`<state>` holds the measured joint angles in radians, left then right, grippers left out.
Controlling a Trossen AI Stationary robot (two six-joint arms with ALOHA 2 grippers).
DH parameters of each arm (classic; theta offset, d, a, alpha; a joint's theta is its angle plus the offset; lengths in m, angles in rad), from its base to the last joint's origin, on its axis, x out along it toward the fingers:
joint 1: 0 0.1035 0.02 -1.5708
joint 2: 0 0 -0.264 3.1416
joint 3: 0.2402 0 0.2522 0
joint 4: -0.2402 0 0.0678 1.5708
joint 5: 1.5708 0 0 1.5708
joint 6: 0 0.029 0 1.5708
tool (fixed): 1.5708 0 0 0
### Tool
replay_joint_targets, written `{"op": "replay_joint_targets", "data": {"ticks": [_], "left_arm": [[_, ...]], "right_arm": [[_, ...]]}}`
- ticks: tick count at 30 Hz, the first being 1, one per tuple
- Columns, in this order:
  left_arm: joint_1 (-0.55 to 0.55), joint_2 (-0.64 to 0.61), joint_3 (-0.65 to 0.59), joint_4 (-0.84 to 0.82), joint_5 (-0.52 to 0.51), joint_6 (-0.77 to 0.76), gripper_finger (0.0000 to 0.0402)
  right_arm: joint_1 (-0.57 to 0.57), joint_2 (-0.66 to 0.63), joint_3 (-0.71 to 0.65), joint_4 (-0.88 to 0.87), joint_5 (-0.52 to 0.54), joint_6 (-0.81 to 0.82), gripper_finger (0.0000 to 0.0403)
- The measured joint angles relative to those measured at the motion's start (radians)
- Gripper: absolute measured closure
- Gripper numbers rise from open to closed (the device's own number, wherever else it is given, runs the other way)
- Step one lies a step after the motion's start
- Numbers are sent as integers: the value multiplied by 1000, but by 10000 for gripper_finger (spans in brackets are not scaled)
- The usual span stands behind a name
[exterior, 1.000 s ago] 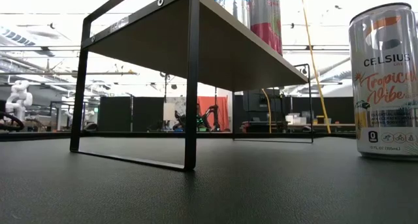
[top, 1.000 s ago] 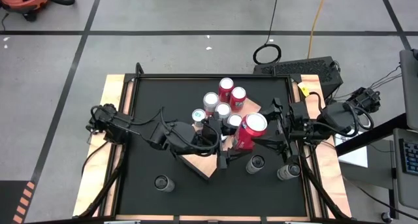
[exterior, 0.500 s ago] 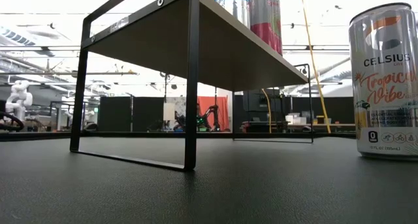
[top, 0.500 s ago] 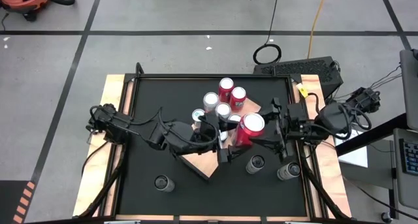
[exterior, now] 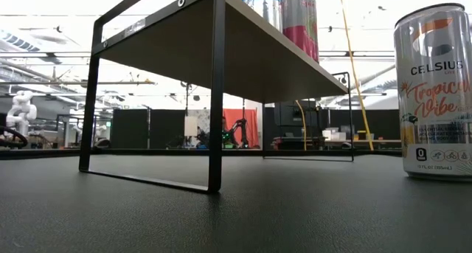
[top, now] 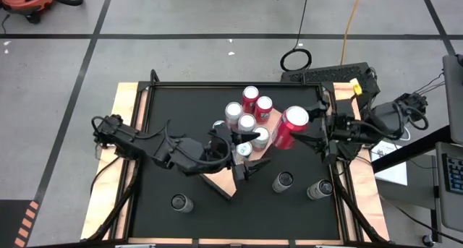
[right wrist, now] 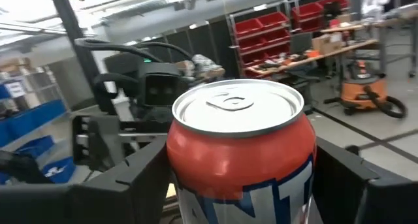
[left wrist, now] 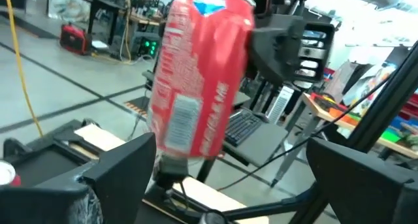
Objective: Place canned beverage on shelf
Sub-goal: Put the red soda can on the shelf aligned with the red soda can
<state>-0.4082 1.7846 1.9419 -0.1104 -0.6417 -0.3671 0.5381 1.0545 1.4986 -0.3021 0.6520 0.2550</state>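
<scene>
A red can (top: 288, 128) hangs in the air over the table's right half, with my right gripper (top: 302, 131) shut on it. The right wrist view shows its silver top (right wrist: 238, 104). My left gripper (top: 249, 155) stands open just left of the can, over the tan shelf (top: 230, 181). In the left wrist view its fingers (left wrist: 117, 172) are wide apart, with the red can (left wrist: 196, 74) beyond them. Several cans (top: 247, 112) stand upright on the shelf's far part. The low view shows the shelf's underside (exterior: 243, 57) and no gripper. My right gripper pinches the red can's side wall (right wrist: 181, 178) between its two fingers, one on each side of it. The fingers come about level from the table's right side. The can is lifted clear of table and shelf, tilted, its top toward the right.
Three cans stand on the black tabletop near the front: one at the left (top: 179, 202) and two at the right (top: 283, 181), (top: 319, 189). A tall Celsius can (exterior: 435, 91) shows close in the low view. The shelf's black legs (exterior: 215, 98) stand on the table.
My right gripper has carried the red can toward the table's right and far edges, away from my left gripper. The can has come out from between the left fingers. My left arm has drawn back a little toward the left.
</scene>
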Motion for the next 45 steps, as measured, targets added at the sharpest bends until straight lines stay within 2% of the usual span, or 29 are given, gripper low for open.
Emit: {"op": "replay_joint_targets", "data": {"ticks": [10,15,19,28,35,45], "left_arm": [[-34,-2,-1,-59,-41,-104,4],[-58,-2,-1,-66,-76,-124,4],[-74,-4,-1,-65,-100,-125,4],[-95,-4,-1,-64,-130,-140,4],[-99,-4,-1,-66,-131,-152,4],[-99,-4,-1,-131,-131,-187,4]], "right_arm": [[1,-67,1,-220,84,36,134],[0,-79,1,-360,90,90,134],[3,-87,-39,-395,84,146,134],[52,-144,-191,-327,116,180,133],[108,-238,-373,-249,256,212,133],[110,-311,-605,-101,346,154,133]]}}
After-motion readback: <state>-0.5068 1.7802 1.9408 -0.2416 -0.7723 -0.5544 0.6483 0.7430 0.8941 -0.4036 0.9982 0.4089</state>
